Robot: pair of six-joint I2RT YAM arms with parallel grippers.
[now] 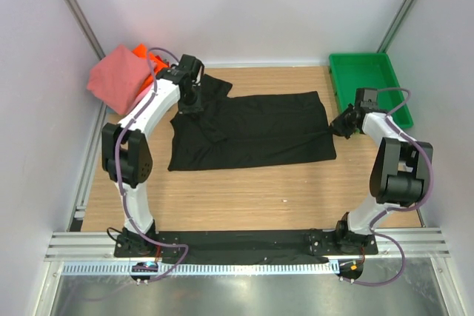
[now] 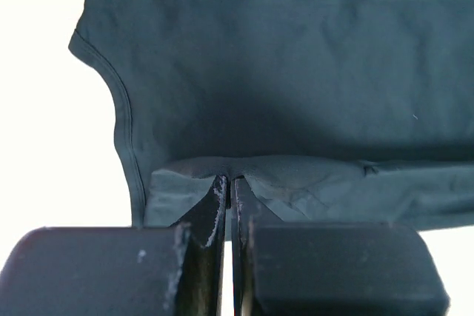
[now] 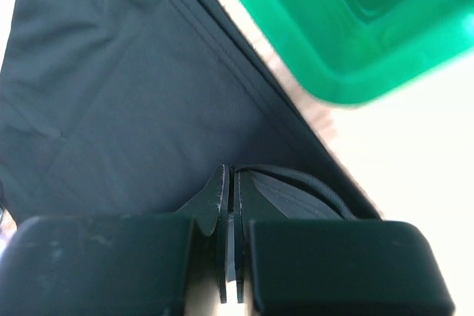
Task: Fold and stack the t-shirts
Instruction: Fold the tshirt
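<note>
Left pincer (image 2: 229, 183) and right pincer (image 3: 229, 175) are each clamped shut on one end of the black t-shirt (image 1: 259, 135).
Soft, matte cloth lies spread and lightly creased across the middle of the wooden desk (image 1: 244, 197); the left fingers pinch a raised fold, the right ones the stitched hem edge. A glossy green plastic tray (image 1: 368, 72) sits just beside the right pincer. At the far left corner, behind the left arm, lies a folded salmon-pink shirt (image 1: 117, 79) with an orange one (image 1: 141, 51) behind it.
</note>
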